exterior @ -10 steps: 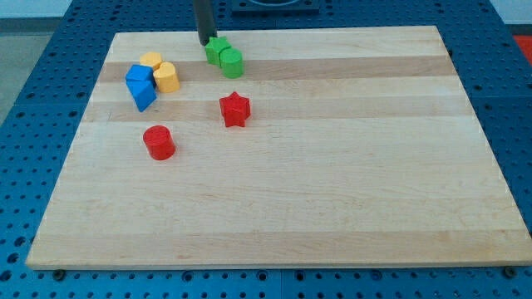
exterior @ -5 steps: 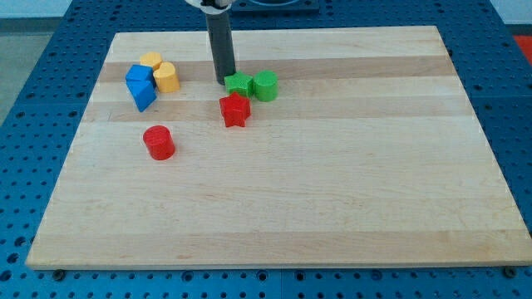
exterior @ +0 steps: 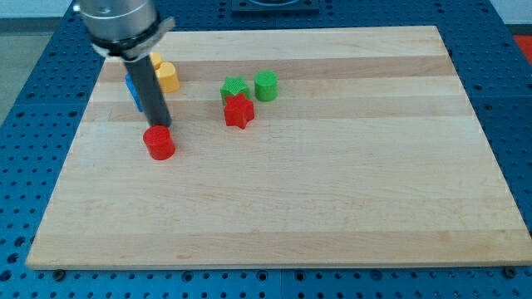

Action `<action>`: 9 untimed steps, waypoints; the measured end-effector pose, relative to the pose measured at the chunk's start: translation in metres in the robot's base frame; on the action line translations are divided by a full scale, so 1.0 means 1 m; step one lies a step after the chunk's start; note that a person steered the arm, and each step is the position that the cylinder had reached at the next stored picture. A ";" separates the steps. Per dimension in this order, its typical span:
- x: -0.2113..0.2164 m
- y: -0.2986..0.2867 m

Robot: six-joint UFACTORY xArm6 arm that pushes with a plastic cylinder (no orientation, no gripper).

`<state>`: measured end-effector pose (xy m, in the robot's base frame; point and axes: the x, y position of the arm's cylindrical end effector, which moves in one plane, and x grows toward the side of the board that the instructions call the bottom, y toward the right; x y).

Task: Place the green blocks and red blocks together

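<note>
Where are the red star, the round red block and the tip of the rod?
red star (exterior: 238,111), camera view, middle of its top face
round red block (exterior: 158,141), camera view, its top face
my tip (exterior: 160,125), camera view, rod's very end, just above the round red block

Tip (exterior: 160,124) touching top edge of red cylinder (exterior: 158,143). Red star (exterior: 238,110) touching green star (exterior: 235,87); green cylinder (exterior: 266,85) just beside. Yellow block (exterior: 168,76) near rod.

This looks like a robotics lab bench. A pale wooden board (exterior: 332,183) lies on a blue perforated metal table (exterior: 511,108) whose regular holes show past every edge of the board, and a grey robot arm (exterior: 120,21) reaches in over the board's top-left corner.
</note>
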<state>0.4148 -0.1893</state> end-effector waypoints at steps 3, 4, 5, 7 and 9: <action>0.063 -0.042; 0.063 -0.016; 0.055 0.015; 0.031 0.071; 0.027 0.067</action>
<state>0.4416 -0.1225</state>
